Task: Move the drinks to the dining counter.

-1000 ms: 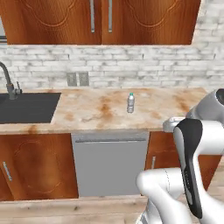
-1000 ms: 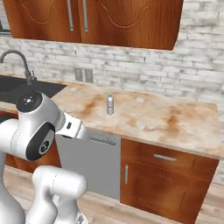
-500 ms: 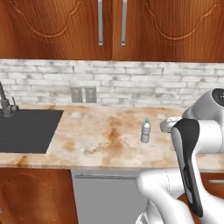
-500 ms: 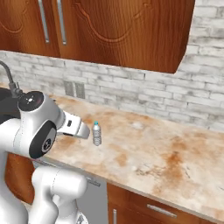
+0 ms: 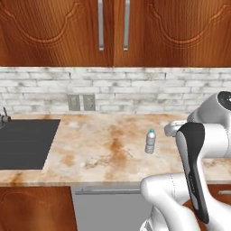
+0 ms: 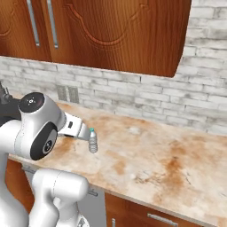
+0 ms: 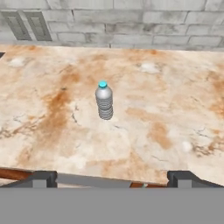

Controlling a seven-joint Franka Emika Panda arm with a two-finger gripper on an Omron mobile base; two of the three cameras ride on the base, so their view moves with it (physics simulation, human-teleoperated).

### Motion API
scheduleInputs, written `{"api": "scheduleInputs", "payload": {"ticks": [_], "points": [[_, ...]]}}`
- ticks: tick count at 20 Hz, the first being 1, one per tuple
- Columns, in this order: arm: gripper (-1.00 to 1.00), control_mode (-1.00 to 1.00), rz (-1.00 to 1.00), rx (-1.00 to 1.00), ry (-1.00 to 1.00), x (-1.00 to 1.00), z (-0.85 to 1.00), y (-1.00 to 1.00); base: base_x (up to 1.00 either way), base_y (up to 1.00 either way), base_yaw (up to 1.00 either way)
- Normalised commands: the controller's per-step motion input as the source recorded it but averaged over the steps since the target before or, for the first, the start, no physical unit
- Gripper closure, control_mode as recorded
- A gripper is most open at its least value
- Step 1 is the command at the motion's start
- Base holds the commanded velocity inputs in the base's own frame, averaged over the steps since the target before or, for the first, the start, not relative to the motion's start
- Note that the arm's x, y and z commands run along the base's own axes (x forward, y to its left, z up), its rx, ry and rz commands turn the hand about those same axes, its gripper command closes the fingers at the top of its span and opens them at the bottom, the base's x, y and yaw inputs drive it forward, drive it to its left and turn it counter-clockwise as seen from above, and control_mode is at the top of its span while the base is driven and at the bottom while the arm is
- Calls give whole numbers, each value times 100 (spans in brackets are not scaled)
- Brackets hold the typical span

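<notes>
One drink, a small clear ribbed water bottle (image 5: 150, 141) with a teal cap, stands upright on the marble worktop (image 5: 103, 153) backed by white brick. It also appears as the bottle (image 6: 92, 141) just right of my white hand, and as the bottle (image 7: 104, 101) in the centre of the hand view. My gripper (image 7: 113, 179) is open and holds nothing. It hangs over the worktop's front edge, well short of the bottle. The dining counter is out of view.
A dark sink (image 5: 25, 142) with a faucet (image 5: 3, 118) lies at the left of the worktop. Wall outlets (image 5: 81, 102) sit in the brick, under wooden upper cabinets (image 5: 113, 31). A grey dishwasher front (image 5: 103, 207) is below the counter edge.
The base has driven closer to the worktop, so the whole scene has grown and shifted. The bottle stands where it was. The gripper stays open.
</notes>
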Motion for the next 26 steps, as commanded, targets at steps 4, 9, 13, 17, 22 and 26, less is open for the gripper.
{"api": "scheduleInputs", "payload": {"ticks": [4,9,13,17,22,26], "points": [[-100,100,0,0,0,0,0,0,98,26,-18],[-100,-100,0,0,0,12,0,1,62,11,-2],[-100,-100,0,0,0,33,-1,23,0,0,0],[-100,-100,0,0,0,31,0,21,0,0,0],[-100,-100,0,2,0,27,-14,4,0,0,0],[-100,-100,0,4,4,44,-26,2,0,0,0]]}}
